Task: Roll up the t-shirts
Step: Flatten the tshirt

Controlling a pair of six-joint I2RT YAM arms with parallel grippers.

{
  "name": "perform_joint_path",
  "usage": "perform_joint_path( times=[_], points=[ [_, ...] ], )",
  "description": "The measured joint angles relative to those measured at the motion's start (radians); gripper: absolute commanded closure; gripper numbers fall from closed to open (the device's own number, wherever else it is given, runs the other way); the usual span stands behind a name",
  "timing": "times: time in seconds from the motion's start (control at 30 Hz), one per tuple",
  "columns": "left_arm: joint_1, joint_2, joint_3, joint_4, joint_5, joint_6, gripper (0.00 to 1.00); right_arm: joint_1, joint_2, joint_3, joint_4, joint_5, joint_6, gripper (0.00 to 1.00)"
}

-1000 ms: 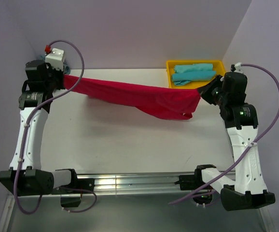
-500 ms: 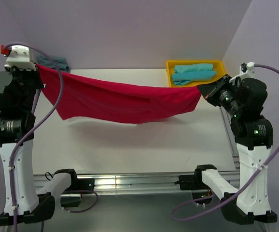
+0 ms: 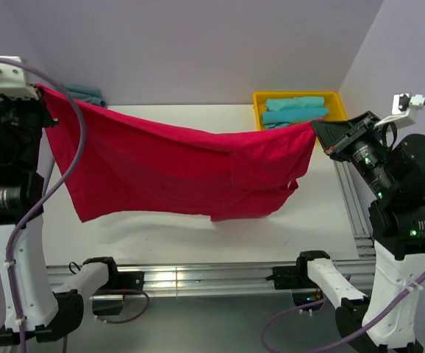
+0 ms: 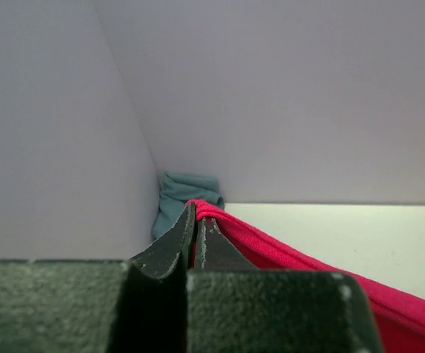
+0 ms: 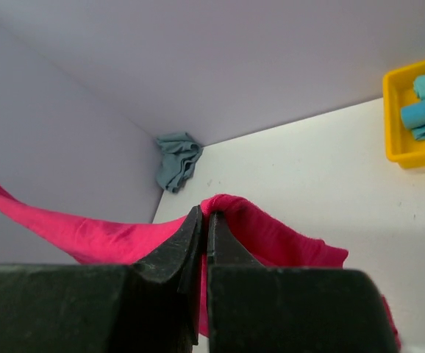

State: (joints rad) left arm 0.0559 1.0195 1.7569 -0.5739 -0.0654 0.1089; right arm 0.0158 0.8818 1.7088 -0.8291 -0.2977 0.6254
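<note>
A bright red t-shirt (image 3: 168, 173) hangs spread out in the air above the white table (image 3: 198, 235), stretched between both arms. My left gripper (image 3: 42, 90) is shut on its upper left corner, high at the far left; the pinched red hem (image 4: 220, 220) shows beside the closed jaws (image 4: 196, 220). My right gripper (image 3: 317, 126) is shut on the upper right corner (image 5: 234, 209), its tips (image 5: 204, 217) pressed together. A crumpled turquoise t-shirt (image 3: 84, 94) lies in the far left corner (image 4: 183, 195) (image 5: 177, 158). Rolled turquoise t-shirts (image 3: 295, 110) lie in the tray.
A yellow plastic tray (image 3: 335, 99) stands at the far right corner, also seen in the right wrist view (image 5: 396, 118). Lilac walls close the back and both sides. An aluminium rail (image 3: 198, 278) runs along the near edge between the arm bases.
Both arms have risen and drawn apart, lifting the red t-shirt from a sagging band into a wide hanging sheet. Both grips have held.
</note>
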Motion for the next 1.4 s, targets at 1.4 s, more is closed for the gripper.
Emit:
perform_joint_path(
  times=[1.4],
  points=[
    [0.138,0.684,0.079,0.200,0.236,0.054,1.00,-0.046,0.748,-0.120,0.625,-0.214,0.195,1.00]
  ],
)
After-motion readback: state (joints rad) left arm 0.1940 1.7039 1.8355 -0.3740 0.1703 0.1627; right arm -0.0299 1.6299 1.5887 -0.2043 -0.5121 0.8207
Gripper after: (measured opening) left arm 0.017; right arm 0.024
